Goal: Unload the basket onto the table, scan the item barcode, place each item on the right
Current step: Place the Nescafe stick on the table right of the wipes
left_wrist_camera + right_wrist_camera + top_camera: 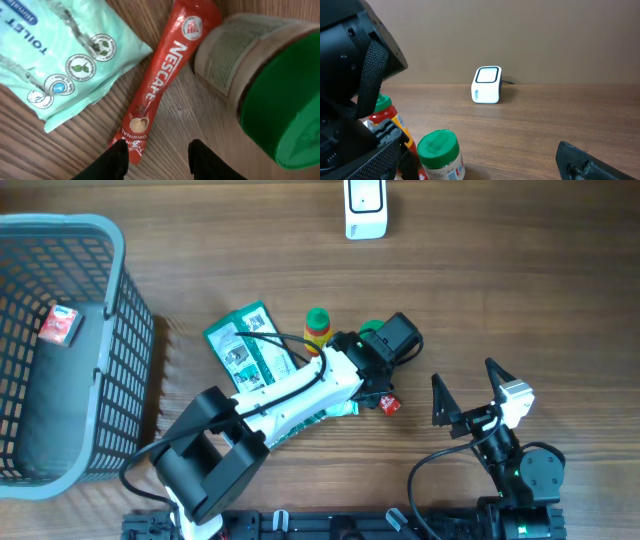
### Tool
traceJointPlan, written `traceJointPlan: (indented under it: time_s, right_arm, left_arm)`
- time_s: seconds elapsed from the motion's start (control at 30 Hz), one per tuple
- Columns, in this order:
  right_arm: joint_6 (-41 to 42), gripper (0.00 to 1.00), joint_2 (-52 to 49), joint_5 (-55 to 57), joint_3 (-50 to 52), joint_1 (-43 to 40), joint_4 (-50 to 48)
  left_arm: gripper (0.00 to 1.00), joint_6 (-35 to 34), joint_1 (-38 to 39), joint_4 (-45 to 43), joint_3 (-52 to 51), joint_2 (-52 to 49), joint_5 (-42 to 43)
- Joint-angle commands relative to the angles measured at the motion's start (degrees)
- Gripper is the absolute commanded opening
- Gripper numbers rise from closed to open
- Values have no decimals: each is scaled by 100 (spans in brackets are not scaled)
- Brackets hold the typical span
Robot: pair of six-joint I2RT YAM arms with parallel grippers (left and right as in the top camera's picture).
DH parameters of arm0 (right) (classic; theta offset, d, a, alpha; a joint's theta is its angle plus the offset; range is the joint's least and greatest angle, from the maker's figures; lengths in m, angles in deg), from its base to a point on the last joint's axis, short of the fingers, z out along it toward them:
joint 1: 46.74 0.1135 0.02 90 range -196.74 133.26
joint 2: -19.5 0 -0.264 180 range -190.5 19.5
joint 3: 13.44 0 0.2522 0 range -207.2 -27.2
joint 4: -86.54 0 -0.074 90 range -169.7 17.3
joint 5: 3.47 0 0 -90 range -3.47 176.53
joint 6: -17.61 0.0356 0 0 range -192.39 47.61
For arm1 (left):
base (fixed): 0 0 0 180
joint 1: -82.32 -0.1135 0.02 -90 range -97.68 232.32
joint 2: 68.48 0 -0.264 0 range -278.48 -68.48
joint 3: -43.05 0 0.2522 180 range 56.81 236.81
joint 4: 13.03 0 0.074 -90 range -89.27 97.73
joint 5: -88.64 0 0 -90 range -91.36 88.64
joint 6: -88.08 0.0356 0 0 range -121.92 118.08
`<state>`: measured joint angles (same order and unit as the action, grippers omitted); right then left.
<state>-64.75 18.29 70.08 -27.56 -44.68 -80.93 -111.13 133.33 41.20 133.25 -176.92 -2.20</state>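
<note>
A red Nescafe stick sachet [165, 75] lies flat on the wooden table; only its end [390, 406] shows in the overhead view. My left gripper [156, 157] hangs low over that end, open, with nothing between the jaws. Its left finger [117, 161] overlaps the sachet's tip. The white barcode scanner [365, 210] stands at the table's far edge, also seen as the scanner [486, 84] in the right wrist view. My right gripper [462, 372] rests open and empty at the front right, apart from everything.
A green toilet-wipes packet [65, 55] lies left of the sachet. A green-lidded jar [440, 152] stands right of it, with a red-and-yellow bottle [317, 328] just left of the jar. A grey basket [120, 330] at the left holds a small red packet [60, 326].
</note>
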Motion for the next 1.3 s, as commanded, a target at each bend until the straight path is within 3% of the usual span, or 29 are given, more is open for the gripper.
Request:
traceJointPlan:
  time_s: [0.0,0.1,0.2,0.3,0.4,0.43,0.5,0.6,0.77,0.9,1.03,1.13,1.2,1.27]
  right_arm:
    - [-9,100,42,11,7,7,-11]
    - [-9,100,42,11,7,7,-11]
    - [-7,100,42,11,7,7,-11]
    - [-9,100,42,11,7,7,-11]
    - [-9,100,42,11,7,7,-11]
    - [-7,100,42,11,7,7,-11]
    - [-9,100,42,11,7,7,-11]
    - [-9,100,42,11,7,7,-9]
    - [-7,99,42,11,7,7,-11]
    - [-7,100,42,11,7,7,-11]
    - [-9,100,42,11,7,7,-11]
    - [-9,100,42,13,7,7,-11]
    - [-9,100,42,13,7,7,-11]
    - [-9,100,42,11,7,7,-11]
  left_arm:
    - [38,605,28,28,-15,369,79]
    - [32,909,28,402,-15,824,-339]
    - [33,1670,33,643,-15,1309,-686]
    - [37,2522,33,822,-15,1947,-1777]
    - [58,3960,13,841,-15,2922,-3532]
    - [71,4321,-20,841,-15,3228,-4048]
    - [82,4817,-297,798,-15,3923,-5141]
    - [93,5246,-1290,734,-13,4815,-5770]
    - [98,5250,-3899,732,-13,5560,-5425]
    - [96,5333,-6284,713,-15,5200,-3836]
    - [96,5333,-7777,468,-15,4203,-2212]
    - [94,5329,-8443,321,-15,3171,-1545]
    - [90,5307,-8566,201,-15,2439,-1460]
    - [94,5294,-8553,-7,-15,1775,-1390]
